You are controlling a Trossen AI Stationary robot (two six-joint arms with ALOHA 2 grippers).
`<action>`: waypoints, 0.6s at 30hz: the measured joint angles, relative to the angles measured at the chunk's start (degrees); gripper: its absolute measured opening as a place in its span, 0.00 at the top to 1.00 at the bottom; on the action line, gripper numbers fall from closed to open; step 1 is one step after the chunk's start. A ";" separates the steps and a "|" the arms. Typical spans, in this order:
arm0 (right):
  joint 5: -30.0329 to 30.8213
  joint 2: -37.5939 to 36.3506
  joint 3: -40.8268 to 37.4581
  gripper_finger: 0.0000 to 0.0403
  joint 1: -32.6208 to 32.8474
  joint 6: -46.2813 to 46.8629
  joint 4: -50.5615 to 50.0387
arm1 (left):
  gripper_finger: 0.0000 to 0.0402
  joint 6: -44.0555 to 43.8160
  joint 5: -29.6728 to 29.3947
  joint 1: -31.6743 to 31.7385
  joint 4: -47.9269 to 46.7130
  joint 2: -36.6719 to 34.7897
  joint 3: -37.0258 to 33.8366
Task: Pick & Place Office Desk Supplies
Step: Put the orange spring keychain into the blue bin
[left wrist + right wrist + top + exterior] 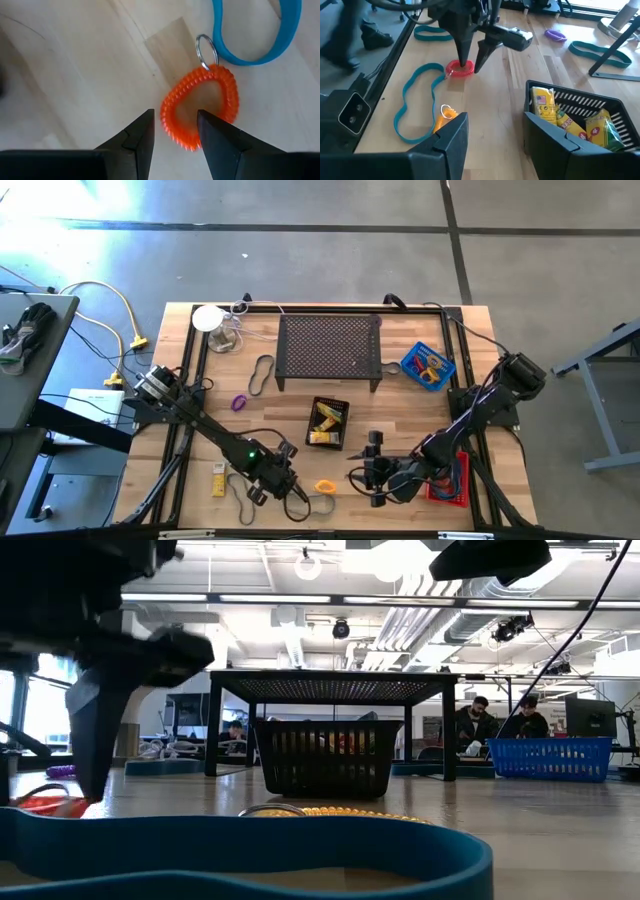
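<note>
- In the lower left of the overhead picture, your left end effector (175, 118) hangs low over the counter (75, 75), fingers released and apart.
- An orange-red coil ring (227, 92) lies flat on the counter. Its near edge sits between those spread fingers, not yet gripped. A blue band loop (250, 57) lies just beside its metal key ring.
- Step in hand, as I judge it: picking up this coil. Next, lower a little, clench on the coil's edge, lift, and keep clear of the blue band.
- A second orange coil (449, 113) lies just right of the first.
- At centre, a black basket (580, 100) holds yellow packets (542, 105); it looks the likely drop spot.
- Lower right of centre, your right end effector (495, 117) waits, released and empty, facing the left arm.
</note>
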 joint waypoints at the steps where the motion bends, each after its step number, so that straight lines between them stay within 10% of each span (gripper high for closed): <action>1: 0.01 0.00 0.00 0.56 0.01 -0.01 0.16 | 0.65 -0.23 0.86 0.19 1.31 0.00 -0.84; 9: -1.21 0.00 0.00 0.56 0.00 -0.02 0.31 | 0.69 -2.16 5.04 1.55 6.16 -0.41 -4.05; 18: -1.22 0.00 0.00 0.56 0.00 -0.23 0.31 | 0.97 -2.98 5.95 1.52 6.44 -0.25 -4.10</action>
